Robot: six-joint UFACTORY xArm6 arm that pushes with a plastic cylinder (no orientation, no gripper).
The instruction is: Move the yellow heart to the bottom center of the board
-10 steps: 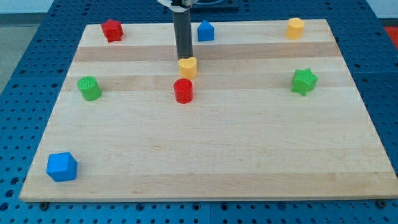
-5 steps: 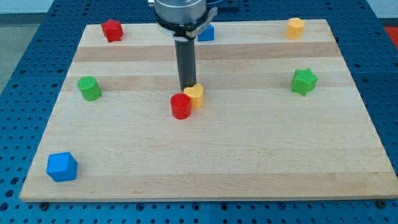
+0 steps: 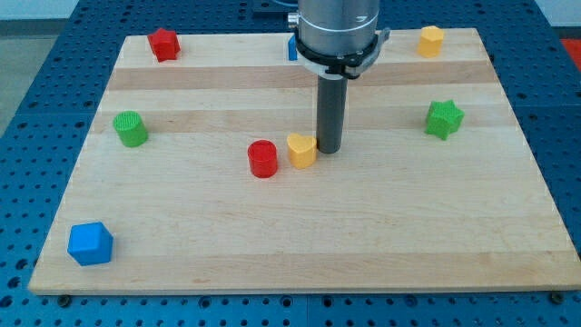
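Observation:
The yellow heart point(image 3: 301, 150) lies near the middle of the board. My tip point(image 3: 329, 150) stands just to the heart's right, touching or nearly touching it. A red cylinder point(image 3: 263, 158) sits just left of the heart, a small gap between them. The rod rises from the tip to the arm's grey wrist point(image 3: 338, 32) near the view's top.
A green cylinder point(image 3: 131, 128) sits at the left, a blue cube point(image 3: 90, 243) at the bottom left, a red block point(image 3: 164, 44) at the top left. A blue block point(image 3: 292, 47) is mostly hidden behind the wrist. A yellow block point(image 3: 431, 40) is top right, a green star point(image 3: 444, 119) at the right.
The yellow heart slid down the view toward the red cylinder, nudging it down and slightly left. My tip has moved from above the heart round to its right side.

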